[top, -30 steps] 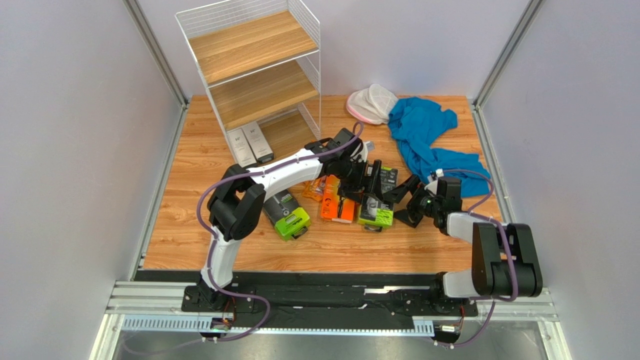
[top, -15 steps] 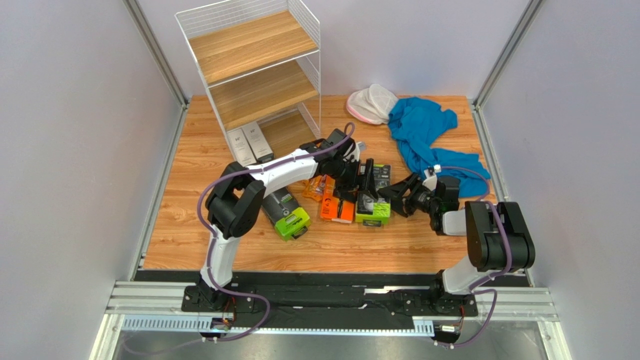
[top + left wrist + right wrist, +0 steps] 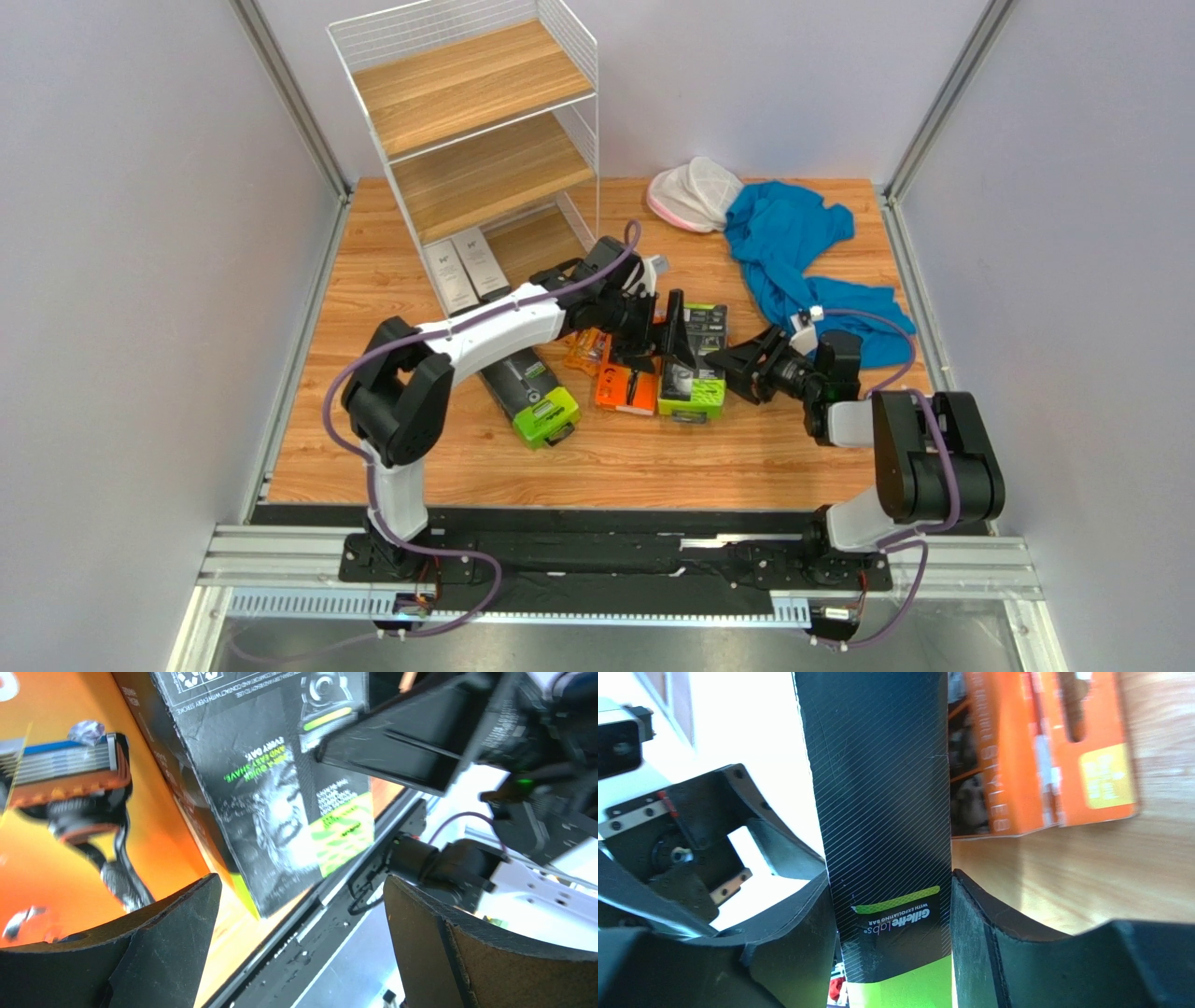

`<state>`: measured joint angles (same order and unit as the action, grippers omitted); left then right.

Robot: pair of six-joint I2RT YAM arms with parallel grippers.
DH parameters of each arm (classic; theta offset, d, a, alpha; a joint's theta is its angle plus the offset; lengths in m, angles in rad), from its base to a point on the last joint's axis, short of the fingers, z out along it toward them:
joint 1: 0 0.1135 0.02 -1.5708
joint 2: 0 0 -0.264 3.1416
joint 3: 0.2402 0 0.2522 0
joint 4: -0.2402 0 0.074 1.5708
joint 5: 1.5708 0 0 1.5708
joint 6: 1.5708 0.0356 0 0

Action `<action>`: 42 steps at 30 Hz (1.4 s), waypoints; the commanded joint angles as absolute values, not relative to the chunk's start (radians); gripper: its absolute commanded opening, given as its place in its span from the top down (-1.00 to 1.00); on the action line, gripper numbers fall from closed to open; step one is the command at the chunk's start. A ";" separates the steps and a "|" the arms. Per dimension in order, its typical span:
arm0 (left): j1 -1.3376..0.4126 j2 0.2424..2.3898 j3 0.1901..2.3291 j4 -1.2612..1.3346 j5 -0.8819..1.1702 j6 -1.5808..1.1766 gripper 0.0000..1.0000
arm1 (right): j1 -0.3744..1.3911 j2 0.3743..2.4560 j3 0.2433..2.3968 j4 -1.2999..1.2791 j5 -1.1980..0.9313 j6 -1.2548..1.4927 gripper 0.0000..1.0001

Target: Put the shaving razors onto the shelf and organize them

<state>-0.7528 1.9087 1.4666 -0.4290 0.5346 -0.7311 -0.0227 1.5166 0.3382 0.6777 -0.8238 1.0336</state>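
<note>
Your right gripper (image 3: 889,910) is clamped on the black razor pack (image 3: 693,367), with one finger pressed against each side just above its lime-green end. In the top view that pack sits near the table's centre, lime end toward 6 o'clock, and the gripper holds it from its 3 o'clock side. Your left gripper (image 3: 302,917) hovers at the pack's 10 o'clock with its fingers spread wide, grasping nothing. The orange packs (image 3: 627,389) lie just below it, touching the held pack. A second black pack (image 3: 533,399) lies at their 9 o'clock. The shelf (image 3: 470,84) stands at the table's 11 o'clock, with two grey-white boxes (image 3: 467,272) lying flat on its bottom level.
</note>
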 commanded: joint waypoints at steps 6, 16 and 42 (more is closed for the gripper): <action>-0.729 1.614 1.339 -0.379 0.523 -0.680 -0.90 | -0.018 1.252 0.373 0.640 -0.939 1.016 0.57; -0.698 1.302 1.114 -0.293 0.492 -0.715 -0.94 | -0.008 0.991 0.454 0.388 -1.003 0.962 0.57; -0.696 1.201 0.942 -0.008 0.569 -0.836 -0.17 | 0.403 1.031 0.695 0.181 -0.899 0.832 0.37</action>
<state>-0.6903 1.2427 0.9478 -0.1017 0.5842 -0.8398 0.3828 1.0382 0.6239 0.2199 -0.9363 0.8581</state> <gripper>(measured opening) 0.719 0.546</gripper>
